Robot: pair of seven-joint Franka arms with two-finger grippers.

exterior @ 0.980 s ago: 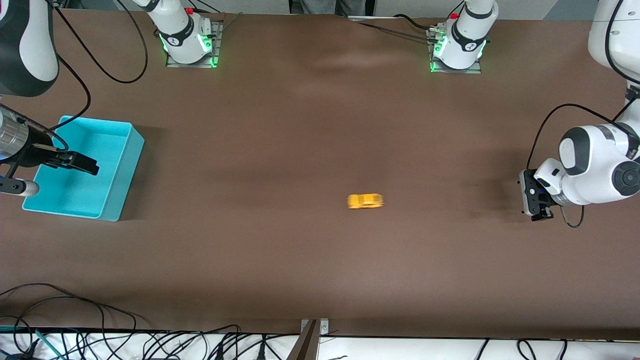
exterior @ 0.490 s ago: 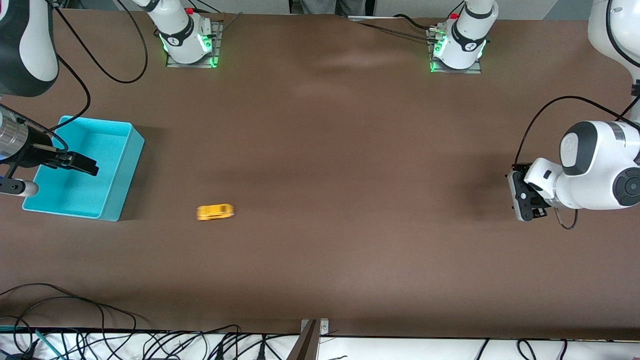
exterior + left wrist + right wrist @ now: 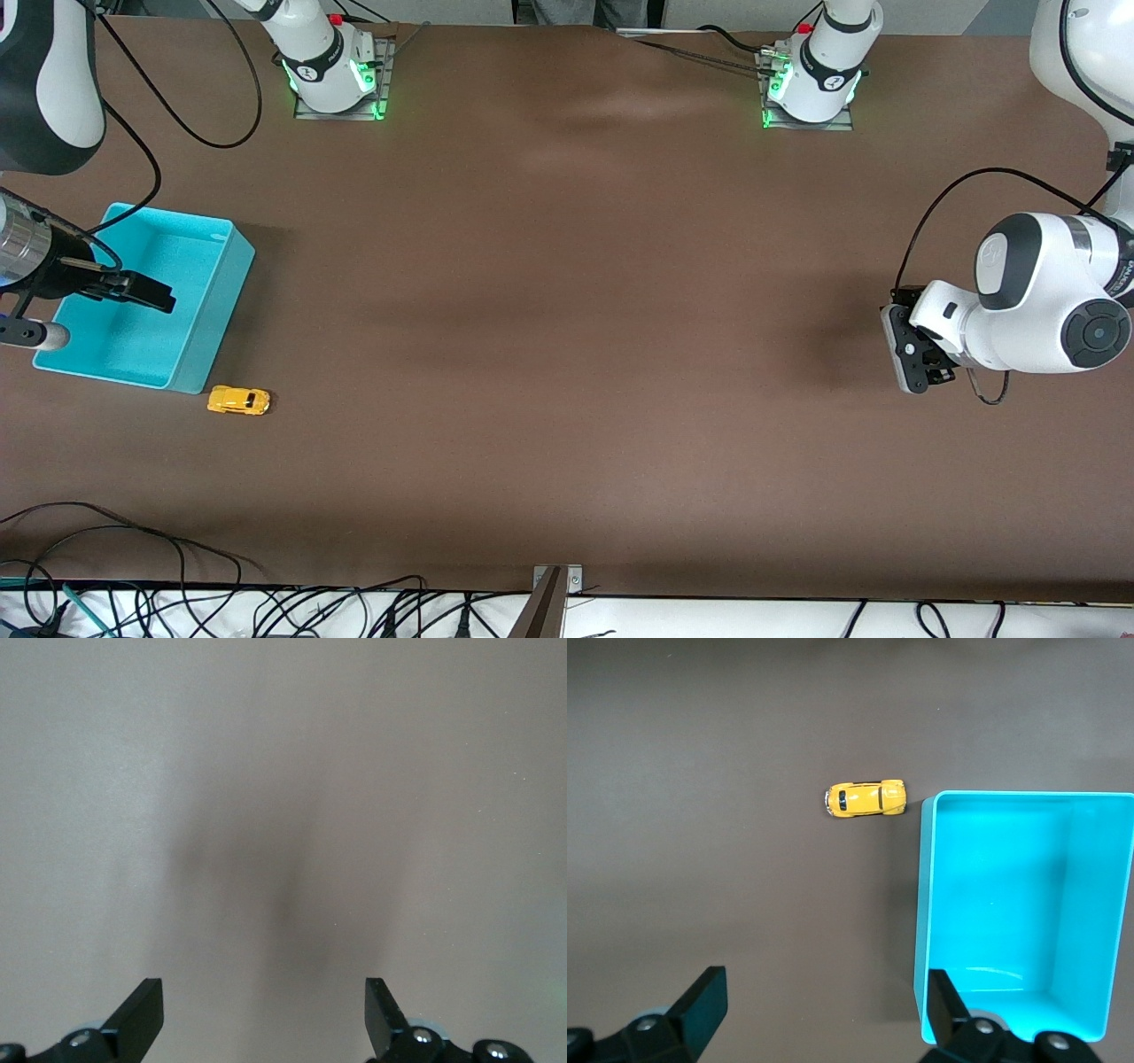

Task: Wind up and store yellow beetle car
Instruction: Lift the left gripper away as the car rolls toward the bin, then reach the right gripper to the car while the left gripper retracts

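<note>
The yellow beetle car (image 3: 239,400) is seen on the brown table (image 3: 567,354), just beside the corner of the turquoise bin (image 3: 226,292) nearest the front camera. The right gripper (image 3: 142,291) is held over the bin, fingers apart. The left gripper (image 3: 912,350) is held over bare table, fingers apart.

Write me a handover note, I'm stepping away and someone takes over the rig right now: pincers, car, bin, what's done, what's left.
Left pincer: open, holds nothing, over bare table at the left arm's end.
Right pincer: open, holds nothing, over the teal bin.
Yellow beetle car: on the table on its wheels, just outside the bin's corner that is nearest the front camera.
Done: car lies free beside the bin.
Left: pick it up, put it in the bin.
</note>
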